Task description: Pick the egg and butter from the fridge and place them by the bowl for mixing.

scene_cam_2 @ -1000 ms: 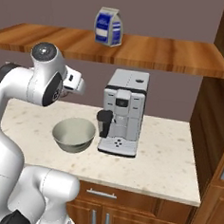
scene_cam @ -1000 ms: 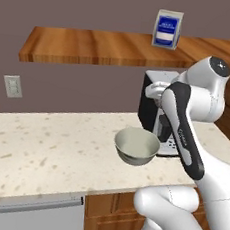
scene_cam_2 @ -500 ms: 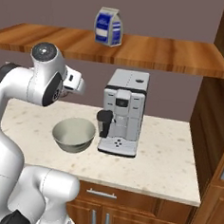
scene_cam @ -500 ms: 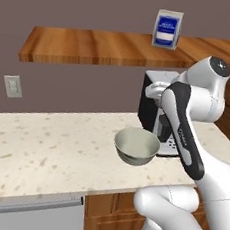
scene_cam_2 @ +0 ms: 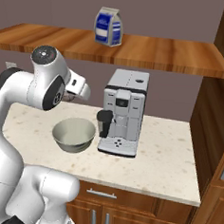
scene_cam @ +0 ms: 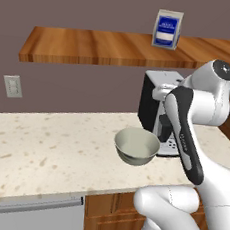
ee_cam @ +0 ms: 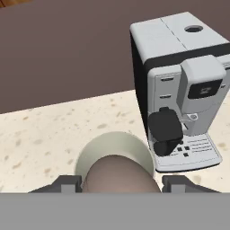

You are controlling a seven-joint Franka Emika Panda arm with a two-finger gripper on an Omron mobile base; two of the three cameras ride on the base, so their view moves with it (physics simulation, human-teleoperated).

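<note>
Counter point(scene_cam: 43, 149): speckled pale top, running under the wooden shelf point(scene_cam_2: 138, 49).
Coffee machine point(scene_cam_2: 123, 112): standing toward the counter's right end, near its back edge.
Bowl point(scene_cam_2: 74, 134): sitting just left of the coffee machine, nearer the front edge, showing nothing inside.
Milk carton point(scene_cam_2: 108, 26): standing on the shelf.
Gripper point(ee_cam: 122, 183): hanging above the bowl, fingers point(ee_cam: 67, 183) standing partly apart and clasping the egg point(ee_cam: 120, 175), a brownish ball.

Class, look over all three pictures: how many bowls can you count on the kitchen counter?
1. The bowl sits on the counter just left of the coffee machine, below the gripper, which holds an egg.
</note>
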